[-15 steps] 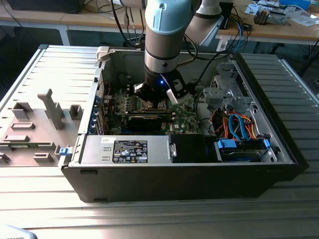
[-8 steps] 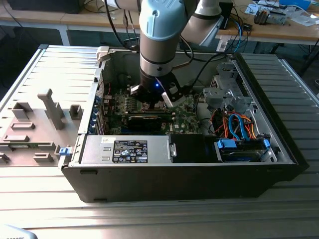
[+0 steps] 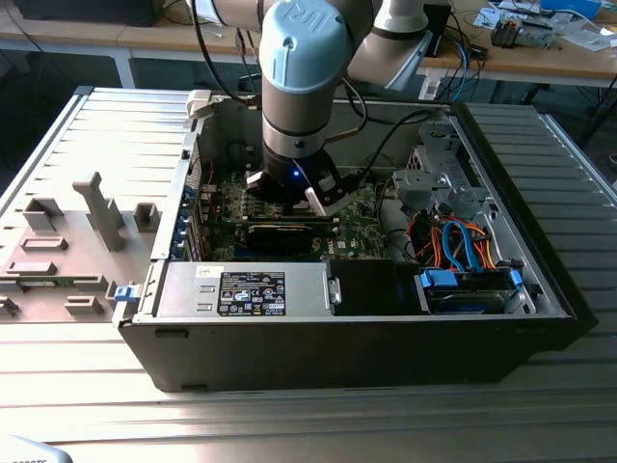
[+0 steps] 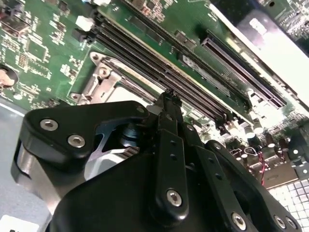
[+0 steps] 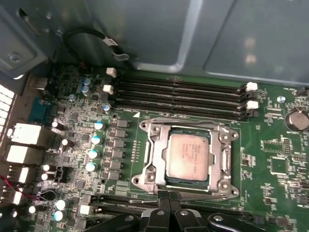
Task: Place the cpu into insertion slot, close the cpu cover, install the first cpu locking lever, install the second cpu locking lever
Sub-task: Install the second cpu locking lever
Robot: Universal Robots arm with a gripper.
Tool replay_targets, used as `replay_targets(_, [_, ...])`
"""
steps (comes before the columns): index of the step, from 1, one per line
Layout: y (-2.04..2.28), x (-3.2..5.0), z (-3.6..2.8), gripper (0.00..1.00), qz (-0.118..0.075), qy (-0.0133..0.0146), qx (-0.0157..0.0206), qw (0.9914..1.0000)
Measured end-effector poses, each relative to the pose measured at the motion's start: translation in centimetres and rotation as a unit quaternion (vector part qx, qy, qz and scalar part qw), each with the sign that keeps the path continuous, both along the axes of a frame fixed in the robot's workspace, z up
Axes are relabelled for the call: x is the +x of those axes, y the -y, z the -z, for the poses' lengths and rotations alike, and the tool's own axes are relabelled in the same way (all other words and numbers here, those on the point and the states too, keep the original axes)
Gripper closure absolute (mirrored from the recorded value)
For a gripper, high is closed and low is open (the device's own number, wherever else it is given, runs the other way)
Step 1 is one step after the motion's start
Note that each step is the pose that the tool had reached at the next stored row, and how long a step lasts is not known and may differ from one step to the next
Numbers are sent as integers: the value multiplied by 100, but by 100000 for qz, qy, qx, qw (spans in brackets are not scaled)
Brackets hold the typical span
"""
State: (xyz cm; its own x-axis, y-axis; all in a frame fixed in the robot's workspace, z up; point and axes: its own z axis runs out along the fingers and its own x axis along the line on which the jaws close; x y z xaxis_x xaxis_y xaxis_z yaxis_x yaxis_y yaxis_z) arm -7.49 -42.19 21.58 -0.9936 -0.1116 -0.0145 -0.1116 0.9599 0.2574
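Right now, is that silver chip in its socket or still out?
In. The cpu lies flat inside the insertion slot, and the gripper is beside it.

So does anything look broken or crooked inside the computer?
Nothing stands out. In the first wrist view the cpu lies flat and square in the insertion slot, framed by the silvery cpu cover. The hand sits at the socket's edge. The black memory slots run straight.

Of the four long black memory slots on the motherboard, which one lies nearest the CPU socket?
The memory slot that runs right along the socket frame in the first wrist view; the other three lie beyond it, toward the case wall. The cpu sits in the frame.
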Motion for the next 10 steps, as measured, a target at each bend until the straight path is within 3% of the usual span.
replay_targets(2, [31,-55,16,89,3,-1,607,99998])
replay_targets(6, [82,-104,45,89,0,2,689,99998])
replay_targets(10, [88,-139,62,89,2,3,744,99997])
